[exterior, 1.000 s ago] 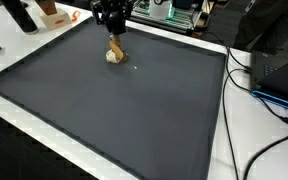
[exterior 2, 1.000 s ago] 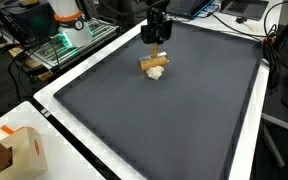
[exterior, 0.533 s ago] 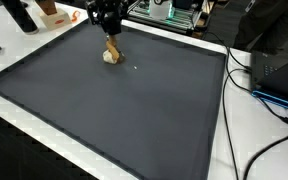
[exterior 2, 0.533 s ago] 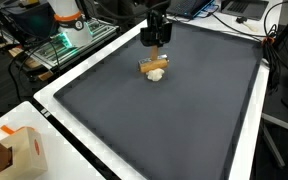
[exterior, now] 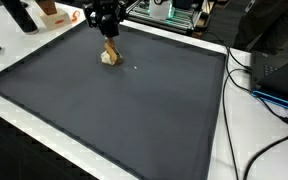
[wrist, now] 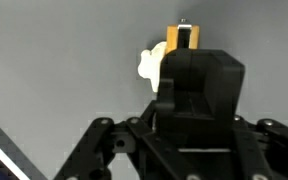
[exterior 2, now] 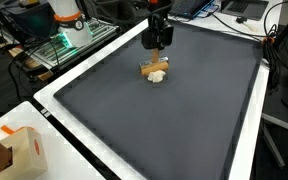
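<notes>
- The small tan wooden piece, against a separate cream rounded lump [exterior: 110, 55], is held upright on the dark grey mat [exterior: 134, 115], towards its far edge. In an exterior view the tan piece leans across the cream lump [exterior 2: 156, 70].
- The piece is held upright by the gripper. The fingers are clamped round it.
- The black Robotiq gripper [exterior: 108, 28] hangs above the piece and reaches right down to it, with none of the mat showing between them in either exterior view. Judged from that, a grasp is in place at this moment.
- The arm reaches in from the far side of the white worktop [exterior: 229, 110], with the wrist pointing almost straight down and the gripper close to vertical.
- In the wrist view the piece [wrist: 174, 48] peeps out past the gripper's own dark body, slightly off its centre line.
- How far the fingers are spread or closed cannot be told: the wrist view hides them, and both exterior views show them too small.
</notes>
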You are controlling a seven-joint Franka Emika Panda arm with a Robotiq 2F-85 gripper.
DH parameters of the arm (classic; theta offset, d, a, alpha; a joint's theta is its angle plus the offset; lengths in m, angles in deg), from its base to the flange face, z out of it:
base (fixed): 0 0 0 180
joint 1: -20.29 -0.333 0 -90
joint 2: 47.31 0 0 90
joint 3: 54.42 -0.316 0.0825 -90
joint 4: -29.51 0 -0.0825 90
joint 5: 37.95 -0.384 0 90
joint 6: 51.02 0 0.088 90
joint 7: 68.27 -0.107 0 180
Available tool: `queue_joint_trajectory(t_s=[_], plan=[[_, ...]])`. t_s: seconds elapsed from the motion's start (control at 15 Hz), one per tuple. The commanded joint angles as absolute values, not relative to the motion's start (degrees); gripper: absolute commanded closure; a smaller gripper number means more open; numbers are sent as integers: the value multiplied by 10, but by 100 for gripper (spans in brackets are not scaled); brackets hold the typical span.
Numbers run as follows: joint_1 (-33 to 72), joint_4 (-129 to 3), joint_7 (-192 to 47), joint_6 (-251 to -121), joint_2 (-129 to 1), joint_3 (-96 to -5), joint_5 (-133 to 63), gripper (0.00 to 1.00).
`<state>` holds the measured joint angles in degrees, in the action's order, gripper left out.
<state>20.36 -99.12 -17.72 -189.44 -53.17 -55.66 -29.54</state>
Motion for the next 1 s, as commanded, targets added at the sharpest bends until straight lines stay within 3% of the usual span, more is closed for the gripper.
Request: queue_joint_trajectory(t_s=[0.0, 0.93], plan=[[213, -984, -182, -1912, -541, -551, -288, 76], [223, -961, -202, -1925, -572, -545, -280, 76]])
